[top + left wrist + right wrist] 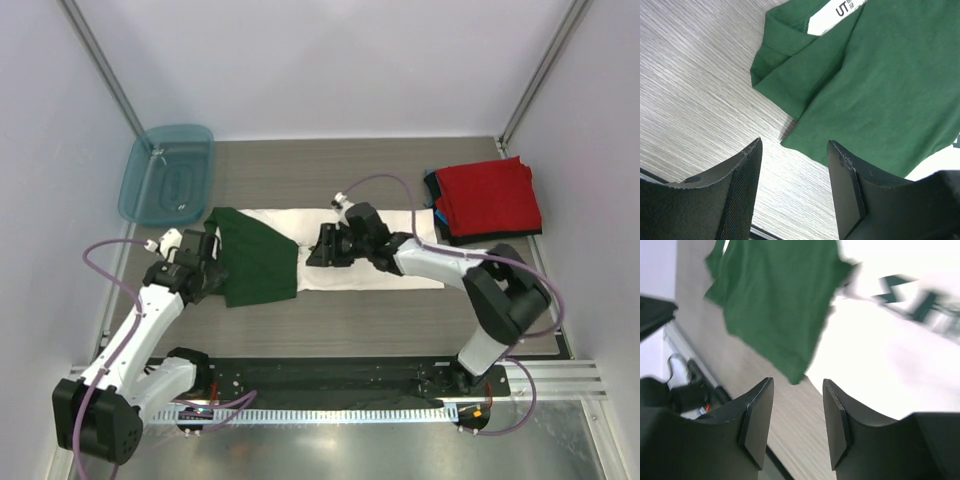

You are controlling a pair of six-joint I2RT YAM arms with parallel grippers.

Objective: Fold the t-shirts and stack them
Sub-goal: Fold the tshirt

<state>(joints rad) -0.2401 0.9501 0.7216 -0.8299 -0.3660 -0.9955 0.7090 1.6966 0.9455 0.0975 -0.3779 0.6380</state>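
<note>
Only the left wrist view shows a UT label [842,9] beyond the parted, empty left gripper [795,146]; right gripper [798,382] likewise.

Table [330,330], seen from the near edge. Spread t-shirt [290,220] lies across the middle, long way left to right, its sleeved end [255,260] toward the left edge. Tub [168,172] sits in the far left corner, behind that sleeved end and just apart from it. Folded stack [488,198] of t-shirts rests against the right edge, toward the far side, at the spread shirt's right end; touching or not, cannot tell. Left gripper [213,265] hangs at the sleeved end's left border. Right gripper [314,250] hangs over the shirt's middle.
</note>
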